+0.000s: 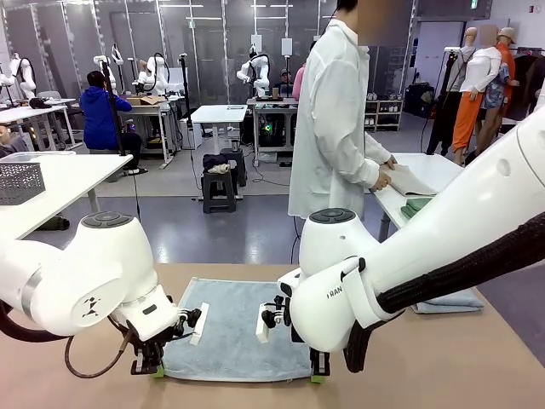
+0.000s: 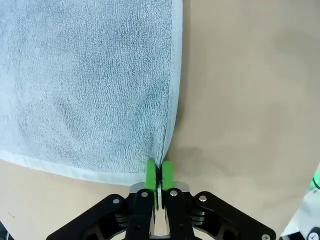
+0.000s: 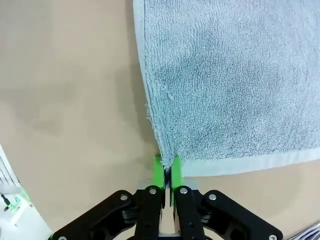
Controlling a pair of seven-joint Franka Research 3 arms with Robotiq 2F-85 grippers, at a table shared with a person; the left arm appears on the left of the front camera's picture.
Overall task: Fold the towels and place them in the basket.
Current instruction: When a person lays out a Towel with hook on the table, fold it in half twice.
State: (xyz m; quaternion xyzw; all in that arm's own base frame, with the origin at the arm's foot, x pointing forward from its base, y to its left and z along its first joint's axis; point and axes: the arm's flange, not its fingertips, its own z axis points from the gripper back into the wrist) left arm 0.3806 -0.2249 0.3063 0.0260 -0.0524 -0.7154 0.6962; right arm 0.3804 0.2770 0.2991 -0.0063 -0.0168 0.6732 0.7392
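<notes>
Plainly, the task is only at its start. In the front view one towel (image 1: 234,328) lies spread flat and unfolded at the lower middle of the frame on the tan table (image 1: 443,358). The basket (image 1: 19,181) sits well apart on another table (image 1: 77,170) at the upper left. The left gripper (image 1: 152,368) and right gripper (image 1: 318,375) are down at the towel's two near corners. Its long axis seems to run up the frame, away from the camera, though foreshortening makes that uncertain. In the left wrist view, at the bottom middle, the green fingers (image 2: 150,175) are pinched together on a towel corner, and the hemmed side edge runs straight up the frame. In the right wrist view the fingers (image 3: 158,170) are clamped on the other near corner, with cloth spreading toward the upper right. The folding and the placing in the basket are both not yet done.
</notes>
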